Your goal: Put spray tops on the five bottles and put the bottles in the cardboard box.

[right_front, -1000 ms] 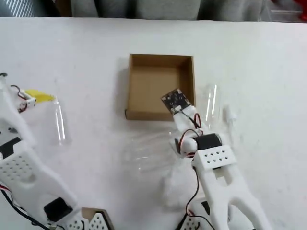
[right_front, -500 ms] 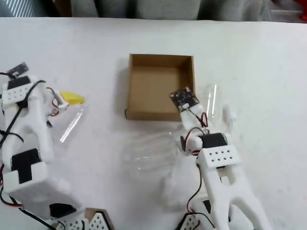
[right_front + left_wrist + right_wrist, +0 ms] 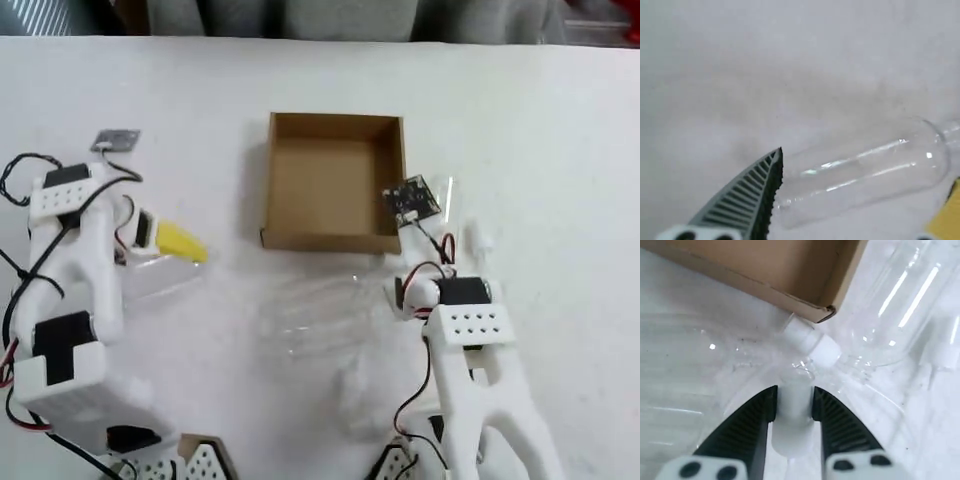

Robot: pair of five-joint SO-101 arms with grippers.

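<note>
- A clear plastic bottle [image 3: 865, 172] lies on its side on the white table [image 3: 790, 60], with light glinting in long streaks along its wall.
- The left gripper [image 3: 867, 170] frames it, with its two fingers standing wide apart.
- One grey finger [image 3: 747, 197], ridged along its inner face, comes to a point right at one end of the bottle; whether it touches the plastic is hard to tell.
- A sliver of a yellow finger [image 3: 954, 212] shows just beside the bottle's rounded far end.
- The tabletop beyond is bare white, faintly shadowed near the bottle.
</note>
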